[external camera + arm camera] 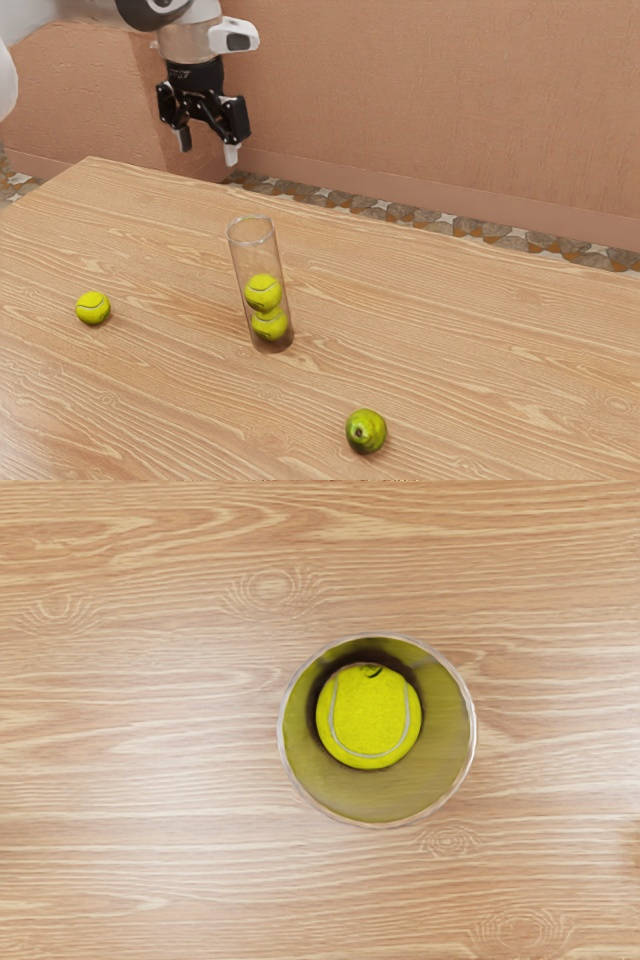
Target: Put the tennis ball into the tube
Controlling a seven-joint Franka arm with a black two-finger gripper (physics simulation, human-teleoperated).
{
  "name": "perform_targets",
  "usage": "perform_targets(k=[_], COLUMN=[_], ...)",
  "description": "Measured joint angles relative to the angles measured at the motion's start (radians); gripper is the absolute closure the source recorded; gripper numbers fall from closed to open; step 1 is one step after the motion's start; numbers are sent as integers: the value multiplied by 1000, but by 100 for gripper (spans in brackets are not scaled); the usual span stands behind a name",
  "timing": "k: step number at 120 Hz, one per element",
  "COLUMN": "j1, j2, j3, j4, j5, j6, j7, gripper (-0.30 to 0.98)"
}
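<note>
Gripper (208, 147) — spread wide, holding nothing | tube (255, 257) — two balls (263, 292) stacked inside | loose ball (93, 308): tube's nine o'clock, exterior view

The loose tennis ball (93, 308) is yellow-green, its seam darker. The tan wooden table (180, 410) has pale wavy grain; the fruit (368, 428) is mottled green.

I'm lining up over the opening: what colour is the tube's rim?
The rim looks pale greyish white, clearest in the wrist view.
</note>
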State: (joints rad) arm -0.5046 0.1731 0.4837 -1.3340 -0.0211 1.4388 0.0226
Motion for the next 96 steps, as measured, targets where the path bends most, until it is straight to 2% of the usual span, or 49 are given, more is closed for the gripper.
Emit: perform_targets(k=[12, 20, 28, 42, 53, 76, 96], j1=[64, 81, 121, 269, 337, 411, 447], j2=[-15, -26, -76, -88, -50, 17, 68], j3=[-66, -45, -6, 34, 39, 47, 61], j4=[-31, -105, -263, -506, -602, -671, -691], j5=[2, -2, -13, -52, -80, -103, -98], j6=[11, 39, 92, 227, 347, 516, 601], j7=[11, 15, 20, 32, 52, 106, 165], gripper=[2, 2, 2, 2, 2, 2, 2])
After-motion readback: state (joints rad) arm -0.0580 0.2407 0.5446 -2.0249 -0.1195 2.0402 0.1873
